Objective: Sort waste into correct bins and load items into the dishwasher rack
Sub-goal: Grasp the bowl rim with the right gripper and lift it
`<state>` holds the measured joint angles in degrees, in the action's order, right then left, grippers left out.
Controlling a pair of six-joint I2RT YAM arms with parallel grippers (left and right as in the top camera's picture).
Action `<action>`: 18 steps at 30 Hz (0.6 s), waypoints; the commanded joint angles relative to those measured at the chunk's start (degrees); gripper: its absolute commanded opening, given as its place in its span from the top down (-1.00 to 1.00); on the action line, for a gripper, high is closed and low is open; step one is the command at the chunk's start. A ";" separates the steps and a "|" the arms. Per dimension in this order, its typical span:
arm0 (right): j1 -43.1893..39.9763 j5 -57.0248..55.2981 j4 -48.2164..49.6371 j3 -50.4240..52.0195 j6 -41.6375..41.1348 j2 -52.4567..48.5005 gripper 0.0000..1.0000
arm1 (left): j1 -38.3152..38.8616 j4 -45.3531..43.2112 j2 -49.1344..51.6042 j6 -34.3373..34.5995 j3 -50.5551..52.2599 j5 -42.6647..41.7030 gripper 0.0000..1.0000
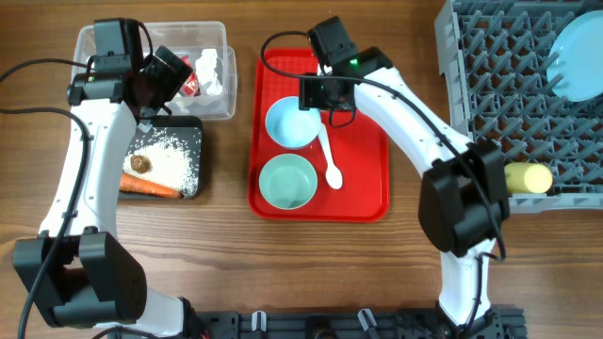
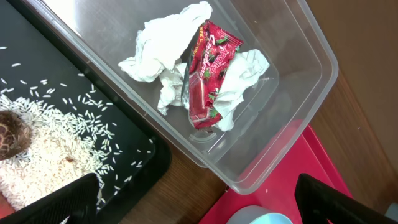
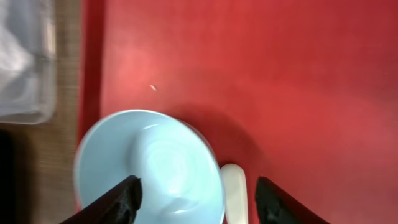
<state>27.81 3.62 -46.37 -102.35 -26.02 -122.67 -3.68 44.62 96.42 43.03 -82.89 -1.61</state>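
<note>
Overhead, the pale blue bowl (image 1: 291, 122) sits upright in the far-left part of the red tray (image 1: 367, 184). The mint-green bowl (image 1: 287, 182) is just in front of it on the tray's near-left part. The white plastic spoon (image 1: 329, 158) lies flat beside both, toward the tray's middle.

The right gripper (image 3: 199, 200) hangs over the blue bowl. Seen from its wrist, the jaws are spread and pinch nothing, with much of the bowl and the spoon's tip lying between them.

To my eye the bowl is light, stiff and glossy, so it is likely slippery and will skate on the tray if nudged. The wall at the rim looks like the best place to hold it, with one finger inside and one outside. I would choose the side away from the spoon so the spoon is not caught up as well.

Left of the red tray, the left gripper (image 2: 199, 200) hovers over the clear tub (image 1: 221, 38), its jaws wide apart and empty. Crumpled napkins (image 2: 165, 56) and the red wrapper (image 2: 208, 68) lie inside the tub.

Right of the red tray, the dishwasher rack (image 1: 490, 85) already holds the blue plate (image 1: 579, 61) and the yellow cup (image 1: 528, 178).
</note>
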 commanded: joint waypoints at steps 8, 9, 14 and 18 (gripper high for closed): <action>-0.39 4.98 1.75 0.81 -3.74 -4.50 0.32 | -0.24 0.02 -0.63 0.74 -0.48 -0.46 -1.00; -0.39 5.88 1.75 0.81 -4.24 -4.85 0.35 | -0.24 0.02 -0.63 0.74 -0.48 -0.46 -1.00; -0.39 9.46 2.16 0.81 -6.51 -7.10 0.46 | -0.24 0.02 -0.63 0.74 -0.48 -0.46 -1.00; -0.46 9.62 2.25 0.81 -7.17 -7.30 0.45 | -0.24 0.02 -0.63 0.74 -0.48 -0.46 -1.00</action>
<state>27.57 11.16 -44.49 -101.91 -31.42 -128.57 -3.68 44.62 96.42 43.03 -82.89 -1.61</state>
